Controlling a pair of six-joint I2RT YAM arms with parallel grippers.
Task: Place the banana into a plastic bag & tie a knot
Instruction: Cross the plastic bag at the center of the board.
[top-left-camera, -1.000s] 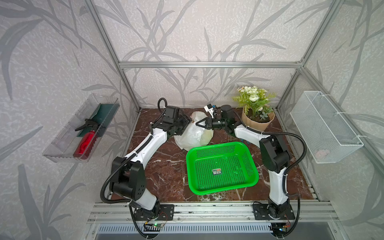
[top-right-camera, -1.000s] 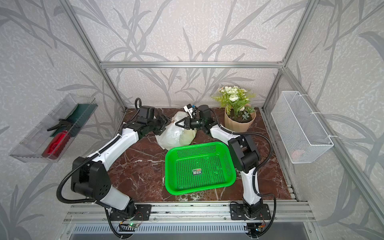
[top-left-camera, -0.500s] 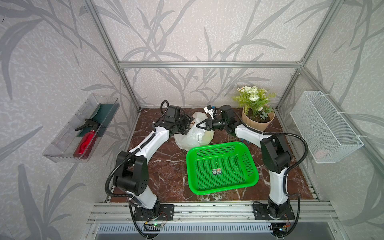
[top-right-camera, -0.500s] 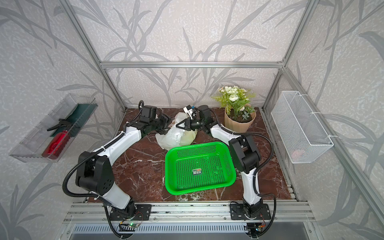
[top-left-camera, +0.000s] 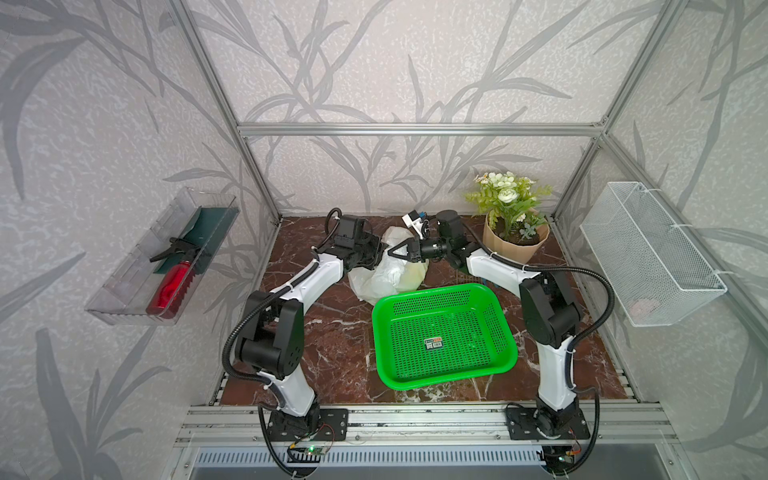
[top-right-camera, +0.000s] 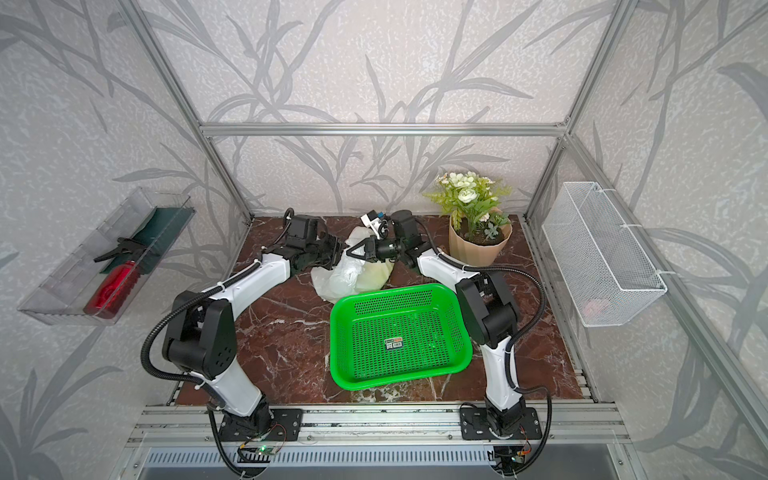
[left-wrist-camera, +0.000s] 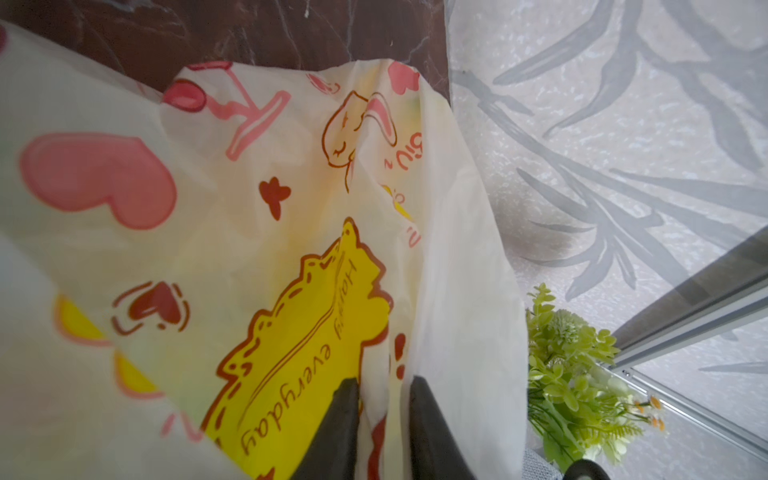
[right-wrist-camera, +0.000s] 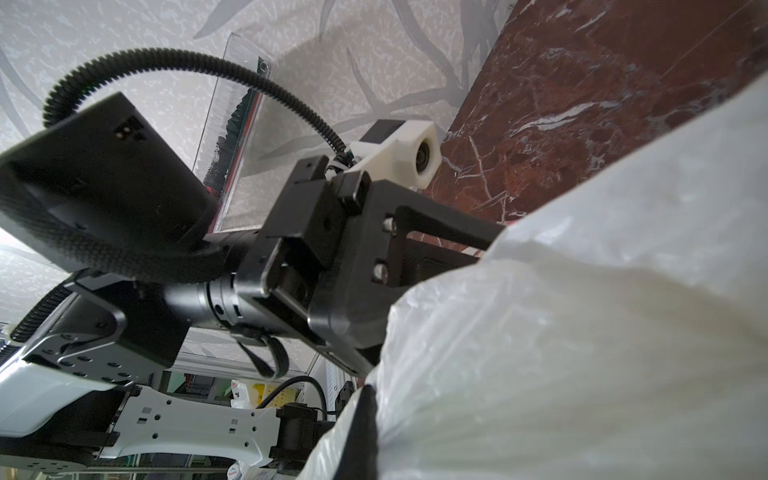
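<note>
One plastic bag (top-left-camera: 386, 278) lies crumpled at the back of the marble table (top-left-camera: 332, 340), just behind the green basket (top-left-camera: 449, 376) (one side shows yellowish). The left gripper (left-wrist-camera: 384, 432) is pinched on a fold of its printed film. The right gripper (top-left-camera: 392, 252) is closed at the bag's top, perhaps catching film.

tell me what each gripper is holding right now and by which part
Both hold the plastic bag. The left gripper pinches a fold of its printed film; the right gripper is shut on bunched film near the top, exact part hidden.
</note>
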